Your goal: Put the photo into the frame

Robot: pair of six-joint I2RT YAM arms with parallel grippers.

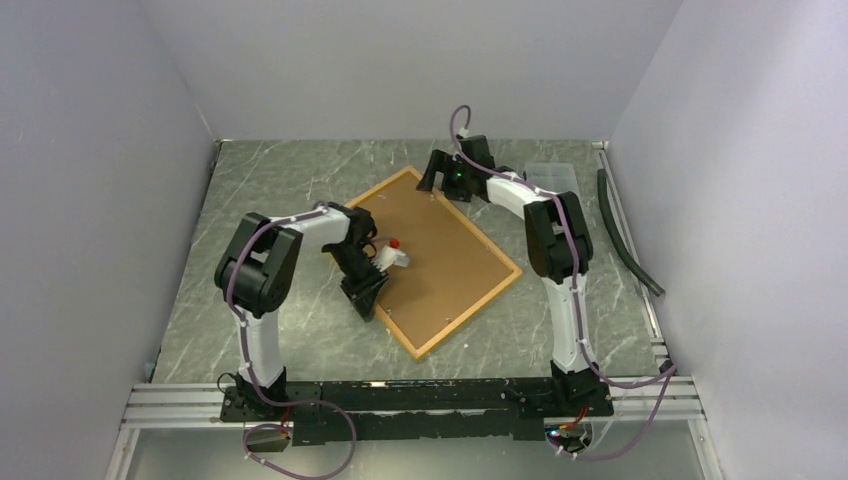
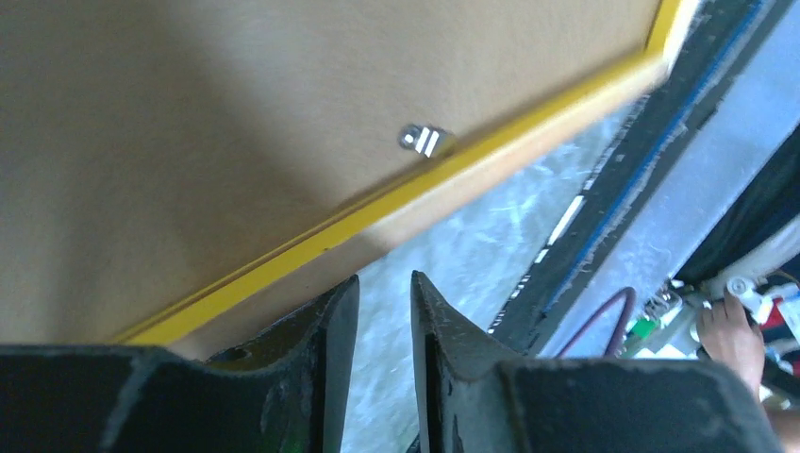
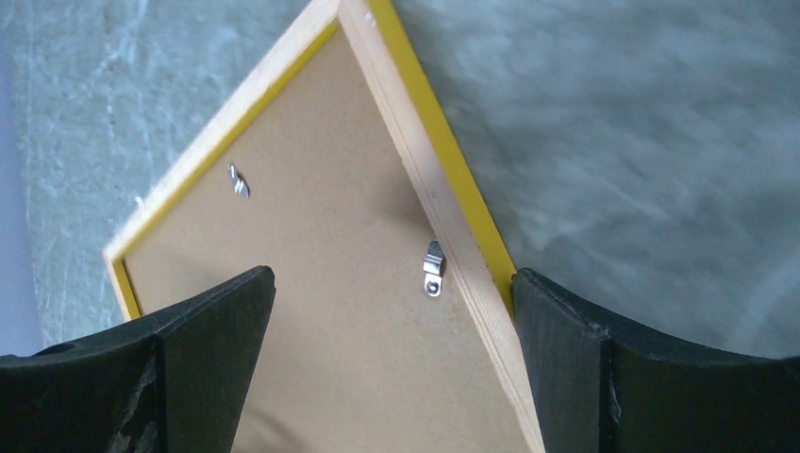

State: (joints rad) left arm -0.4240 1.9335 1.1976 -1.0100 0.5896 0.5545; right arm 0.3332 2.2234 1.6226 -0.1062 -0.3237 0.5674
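Frame back-up; L gripper at near-L edge, R gripper over far corner.

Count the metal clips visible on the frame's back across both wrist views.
3 on the frame: the right wrist view shows two by a corner, left clip and right clip; the left wrist view shows a third clip beside the yellow border. Others may be hidden.

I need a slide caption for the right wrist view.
Open right pincer above a corner of the face-down yellow frame; two metal clips on its back.
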